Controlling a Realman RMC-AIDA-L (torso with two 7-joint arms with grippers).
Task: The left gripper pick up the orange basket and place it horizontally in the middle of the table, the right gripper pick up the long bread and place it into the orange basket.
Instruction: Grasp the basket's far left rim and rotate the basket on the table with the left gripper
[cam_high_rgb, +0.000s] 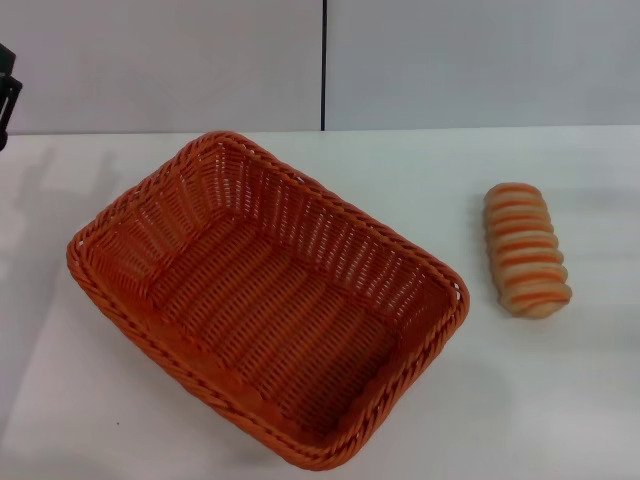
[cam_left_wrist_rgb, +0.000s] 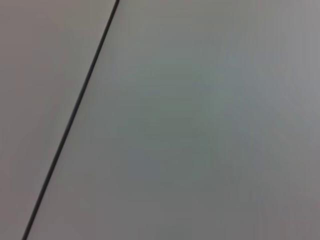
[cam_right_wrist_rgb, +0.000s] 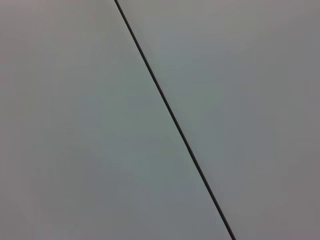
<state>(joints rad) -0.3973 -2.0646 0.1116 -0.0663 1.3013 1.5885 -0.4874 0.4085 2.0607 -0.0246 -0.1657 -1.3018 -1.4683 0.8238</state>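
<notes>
Nearest me sits the orange basket (cam_high_rgb: 268, 300), turned at a slant on the white table (cam_high_rgb: 560, 400) and empty. To its right, apart from it, lies the long bread (cam_high_rgb: 527, 250) — striped, lengthwise away from me. My left gripper (cam_high_rgb: 6, 95) is only a dark sliver at the far left edge; I cannot tell how its fingers stand. Both wrist views show only a pale grey surface crossed by a dark seam (cam_left_wrist_rgb: 70, 120).

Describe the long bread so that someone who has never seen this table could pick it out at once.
On the white table, look to the right of the big orange basket, which sits askew. The long bread lies alone there, apart from the basket: a small oblong beige loaf with orange-brown crosswise stripes.
</notes>
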